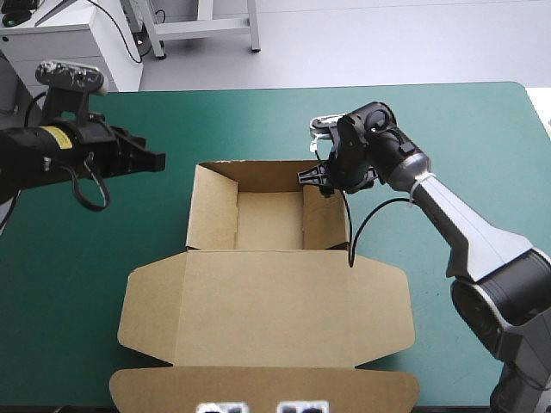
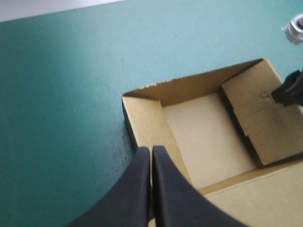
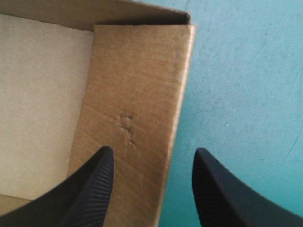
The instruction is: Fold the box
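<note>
Box (image 3: 132, 71) wall lies inside the spread right tool (image 3: 154, 150).

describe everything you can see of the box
The box is brown board, an open tray on the cover: walls raised, floor bare. Its lid lies flat toward the near edge, flaps spread. The right wall bears a small dent. The right jaws stand open astride that wall; contact cannot be told. The left jaws, shut, hang near the left wall.
</note>
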Action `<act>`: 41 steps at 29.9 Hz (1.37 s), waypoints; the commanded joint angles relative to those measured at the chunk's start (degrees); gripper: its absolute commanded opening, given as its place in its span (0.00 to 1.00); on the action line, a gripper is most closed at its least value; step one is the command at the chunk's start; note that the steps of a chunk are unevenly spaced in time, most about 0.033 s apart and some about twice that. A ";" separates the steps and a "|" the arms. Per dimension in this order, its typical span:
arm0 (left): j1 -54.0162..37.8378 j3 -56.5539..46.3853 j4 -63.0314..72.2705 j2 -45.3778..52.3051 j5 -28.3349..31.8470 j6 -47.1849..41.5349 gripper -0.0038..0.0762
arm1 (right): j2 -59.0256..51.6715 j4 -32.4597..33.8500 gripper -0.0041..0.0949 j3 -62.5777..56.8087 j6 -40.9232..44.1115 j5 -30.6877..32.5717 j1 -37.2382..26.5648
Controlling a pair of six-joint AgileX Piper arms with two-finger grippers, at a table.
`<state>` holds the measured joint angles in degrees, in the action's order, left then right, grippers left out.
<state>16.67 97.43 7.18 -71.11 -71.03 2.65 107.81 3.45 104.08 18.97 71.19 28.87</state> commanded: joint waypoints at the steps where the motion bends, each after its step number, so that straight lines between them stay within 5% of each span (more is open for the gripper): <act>1: 0.23 -6.65 -1.02 5.75 -2.71 0.32 0.04 | -0.39 0.53 0.51 1.65 -0.05 0.45 -0.46; 9: 0.23 -26.86 -1.00 16.15 -2.04 0.55 0.04 | 4.92 -3.79 0.48 1.65 -2.86 0.45 -0.46; 16: 0.23 -42.23 -1.10 24.43 2.49 0.35 0.04 | 5.68 -1.80 0.02 1.65 -2.94 0.45 -0.46; 26: 0.23 -52.37 -0.98 35.16 2.56 0.34 0.04 | 3.55 6.42 0.02 1.65 -1.02 0.46 -3.14; 32: 0.23 -52.99 -1.09 37.92 -0.32 0.34 0.04 | -0.79 6.47 0.02 1.65 -3.34 0.46 -13.88; 41: 0.23 -52.99 -0.98 38.08 -1.64 0.34 0.04 | -3.47 6.25 0.02 1.65 -7.03 0.46 -38.77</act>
<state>16.67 43.18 5.60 -32.74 -70.99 3.27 108.11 8.79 104.12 13.36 70.36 -3.32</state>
